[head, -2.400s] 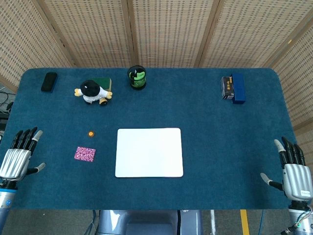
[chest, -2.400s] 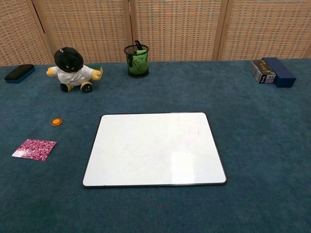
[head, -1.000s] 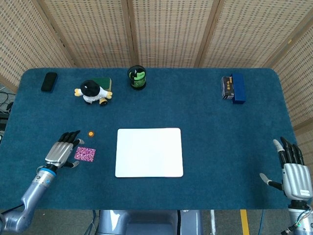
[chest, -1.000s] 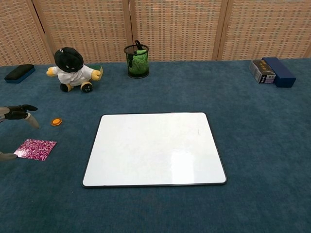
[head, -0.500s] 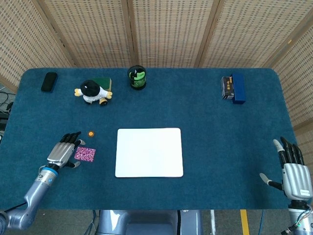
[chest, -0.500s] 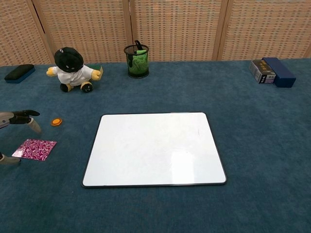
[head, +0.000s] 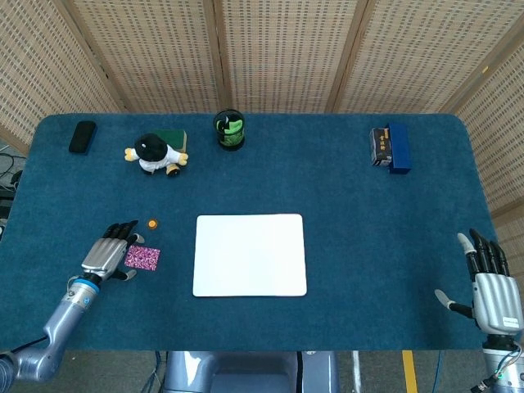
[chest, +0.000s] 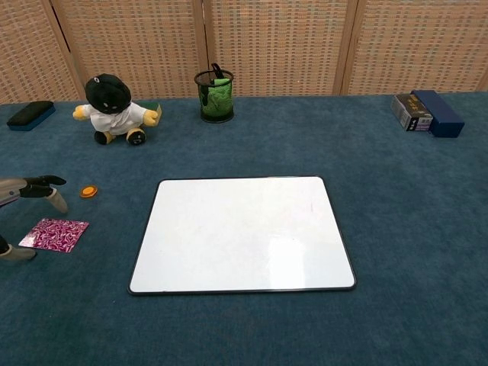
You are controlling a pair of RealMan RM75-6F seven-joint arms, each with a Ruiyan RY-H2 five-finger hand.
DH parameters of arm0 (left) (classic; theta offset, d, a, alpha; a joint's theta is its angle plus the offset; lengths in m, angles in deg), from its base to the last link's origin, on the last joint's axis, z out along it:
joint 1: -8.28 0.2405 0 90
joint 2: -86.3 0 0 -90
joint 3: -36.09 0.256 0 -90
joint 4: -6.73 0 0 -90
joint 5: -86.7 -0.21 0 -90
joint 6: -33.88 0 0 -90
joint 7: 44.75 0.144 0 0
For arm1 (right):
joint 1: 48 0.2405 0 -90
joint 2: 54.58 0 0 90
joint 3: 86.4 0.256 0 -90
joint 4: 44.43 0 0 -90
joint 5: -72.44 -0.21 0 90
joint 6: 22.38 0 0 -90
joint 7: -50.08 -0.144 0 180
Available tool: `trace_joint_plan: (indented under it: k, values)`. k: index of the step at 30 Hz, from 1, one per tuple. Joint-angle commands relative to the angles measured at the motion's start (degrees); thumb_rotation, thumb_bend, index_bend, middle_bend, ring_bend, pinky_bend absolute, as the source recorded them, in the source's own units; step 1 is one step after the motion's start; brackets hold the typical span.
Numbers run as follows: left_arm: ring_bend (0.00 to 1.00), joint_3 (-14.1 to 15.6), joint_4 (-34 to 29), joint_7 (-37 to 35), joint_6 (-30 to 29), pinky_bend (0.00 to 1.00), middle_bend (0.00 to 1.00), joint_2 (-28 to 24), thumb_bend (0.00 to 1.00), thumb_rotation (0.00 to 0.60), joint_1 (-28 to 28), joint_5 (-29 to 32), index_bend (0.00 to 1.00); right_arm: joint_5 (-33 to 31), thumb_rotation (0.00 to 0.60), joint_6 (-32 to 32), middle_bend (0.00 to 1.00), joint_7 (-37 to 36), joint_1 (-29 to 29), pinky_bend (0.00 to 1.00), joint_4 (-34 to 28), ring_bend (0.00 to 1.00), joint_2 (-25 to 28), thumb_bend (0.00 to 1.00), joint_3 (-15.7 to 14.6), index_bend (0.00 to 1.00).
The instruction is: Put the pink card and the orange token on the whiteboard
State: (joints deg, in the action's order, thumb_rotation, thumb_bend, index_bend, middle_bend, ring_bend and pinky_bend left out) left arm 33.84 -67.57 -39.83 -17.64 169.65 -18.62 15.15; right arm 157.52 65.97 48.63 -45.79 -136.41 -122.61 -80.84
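Left hand (head: 104, 255), fingers spread and empty, has swung in from the counter (head: 368, 229) edge to just beside the card (head: 142, 258); token (head: 152, 223) lies near, both left of the whiteboard (head: 250, 255). Right hand (head: 490, 288) rests open, unmoved; card pickup looks imminent

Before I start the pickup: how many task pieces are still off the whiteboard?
2. The pink card lies on the cloth left of the whiteboard, beside the left hand. The orange token sits just behind the card. None seems hidden.
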Motion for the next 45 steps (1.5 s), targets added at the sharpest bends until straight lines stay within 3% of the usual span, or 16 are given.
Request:
trace_joint_plan:
  k: [1, 16, 45]
  values:
    - [0.00, 0.0, -0.1, 0.4, 0.4, 0.00, 0.00, 0.0, 0.25, 0.600, -0.2, 0.4, 0.31, 0.0, 0.600, 0.0, 0.00, 0.0, 0.0, 0.00, 0.0, 0.00, 0.0, 0.00, 0.0, 0.00]
    - [0.00, -0.4, -1.4, 2.6, 2.0, 0.00, 0.00, -1.0, 0.27, 0.600, -0.9, 3.4, 0.37, 0.0, 0.600, 0.0, 0.00, 0.0, 0.0, 0.00, 0.0, 0.00, 0.0, 0.00, 0.0, 0.00]
    - [0.00, -2.0, -6.5, 3.7, -0.2, 0.00, 0.00, -3.8, 0.27, 0.600, -2.0, 3.4, 0.37, -0.1, 0.600, -0.1, 0.00, 0.0, 0.0, 0.00, -0.1, 0.00, 0.1, 0.00, 0.0, 0.00]
